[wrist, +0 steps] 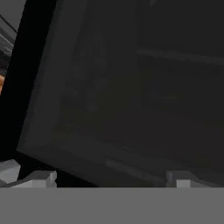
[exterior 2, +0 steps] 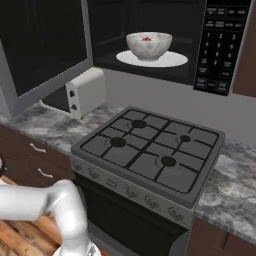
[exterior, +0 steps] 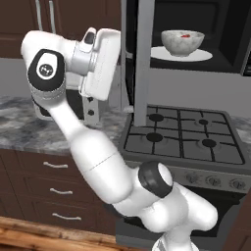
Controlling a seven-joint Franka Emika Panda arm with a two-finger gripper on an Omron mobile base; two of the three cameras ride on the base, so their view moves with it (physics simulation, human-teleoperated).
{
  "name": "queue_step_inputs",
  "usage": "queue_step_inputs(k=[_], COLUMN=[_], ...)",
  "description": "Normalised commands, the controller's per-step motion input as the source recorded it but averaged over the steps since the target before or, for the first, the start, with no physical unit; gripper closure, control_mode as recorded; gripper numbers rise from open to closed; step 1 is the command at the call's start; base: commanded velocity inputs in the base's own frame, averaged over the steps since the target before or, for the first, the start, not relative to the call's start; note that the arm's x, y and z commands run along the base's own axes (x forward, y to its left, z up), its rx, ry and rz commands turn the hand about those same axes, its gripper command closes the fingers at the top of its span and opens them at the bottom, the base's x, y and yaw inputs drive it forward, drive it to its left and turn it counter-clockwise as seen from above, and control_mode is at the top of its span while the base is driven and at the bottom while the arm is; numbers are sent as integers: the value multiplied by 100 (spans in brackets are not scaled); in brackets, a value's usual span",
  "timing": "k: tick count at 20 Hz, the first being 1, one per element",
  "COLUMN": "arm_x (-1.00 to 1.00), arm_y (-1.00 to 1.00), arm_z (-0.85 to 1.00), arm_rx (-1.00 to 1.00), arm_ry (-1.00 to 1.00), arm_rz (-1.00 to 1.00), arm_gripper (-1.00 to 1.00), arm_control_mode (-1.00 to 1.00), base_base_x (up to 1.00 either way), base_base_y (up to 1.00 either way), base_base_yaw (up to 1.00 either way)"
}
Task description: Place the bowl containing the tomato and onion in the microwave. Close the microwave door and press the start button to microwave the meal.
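Above the stove point(exterior 2: 150, 145), bowl point(exterior 2: 149, 45) sits inside microwave point(exterior 2: 220, 45), well apart from the released jaws facing its door point(wrist: 131, 87).

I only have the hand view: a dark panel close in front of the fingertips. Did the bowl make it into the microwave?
Observer: Yes. The bowl sits on the white turntable inside the microwave.
Operator: Is the door shut?
Observer: No, the microwave door stands swung wide open to the left, above the counter.
Operator: Where is my hand relative to it?
Observer: In the left base view the hand is beside the door's outer face, left of its edge; the gripper is open and holds nothing.
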Motion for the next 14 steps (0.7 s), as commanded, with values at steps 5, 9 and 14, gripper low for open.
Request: queue_step_inputs(k=[5, 9, 14], arm_x=[-44, -9, 10], arm_y=[-100, -100, -100], arm_z=[0, -9, -40], arm_rx=[24, 26, 11], arm_ry=[-26, -32, -29], arm_rz=[-7, 0, 0], arm_gripper=[-100, -100, -100], arm_control_mode=[-100, -100, -100], base_base_x=[0, 0, 0], base_base_y=[0, 0, 0], base_base_yaw=[0, 0, 0])
